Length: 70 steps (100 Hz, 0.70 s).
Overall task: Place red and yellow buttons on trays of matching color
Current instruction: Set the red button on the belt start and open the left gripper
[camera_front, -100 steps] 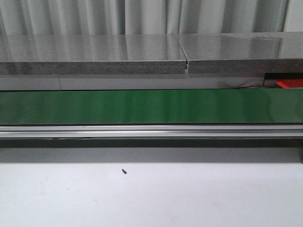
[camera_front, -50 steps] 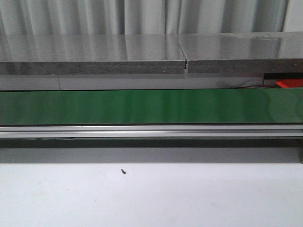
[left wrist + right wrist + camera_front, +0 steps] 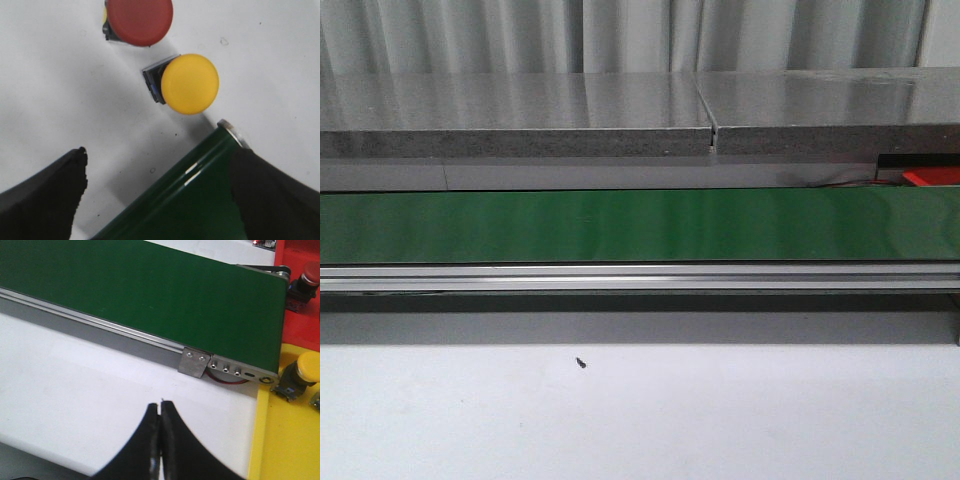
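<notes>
In the left wrist view a red button and a yellow button lie side by side on the white table, both beyond my left gripper. That gripper is open and holds nothing. In the right wrist view my right gripper is shut and empty over the white table. A second yellow button rests on the yellow tray. Another red button sits on the red tray. Neither gripper shows in the front view.
The green conveyor belt runs across the front view, with an aluminium rail along its near side. Its roller end lies under my left gripper. A metal bracket sits near the belt's end by the trays.
</notes>
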Available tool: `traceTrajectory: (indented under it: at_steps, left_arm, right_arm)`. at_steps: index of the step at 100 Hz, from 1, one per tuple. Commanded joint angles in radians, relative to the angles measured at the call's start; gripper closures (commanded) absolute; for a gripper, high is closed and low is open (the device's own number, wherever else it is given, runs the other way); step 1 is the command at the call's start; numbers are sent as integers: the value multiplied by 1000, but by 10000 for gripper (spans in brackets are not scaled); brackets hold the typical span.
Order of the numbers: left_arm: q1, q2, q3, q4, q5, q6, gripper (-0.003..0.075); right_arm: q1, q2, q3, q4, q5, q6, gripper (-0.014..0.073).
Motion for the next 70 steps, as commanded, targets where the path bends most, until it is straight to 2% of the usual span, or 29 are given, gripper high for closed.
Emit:
traceTrajectory:
  at_steps: [1, 30, 70]
  left_arm:
    - [0, -24, -68, -19, -12, -28, 174]
    - [-2, 82, -182, -34, 14, -79, 174]
    - [-2, 147, -193, -45, -7, -112, 174]
  right_arm:
    - [-1, -1, -24, 3, -64, -8, 663]
    - [-1, -1, -24, 4, -64, -8, 663]
    - [-1, -1, -24, 5, -64, -8, 663]
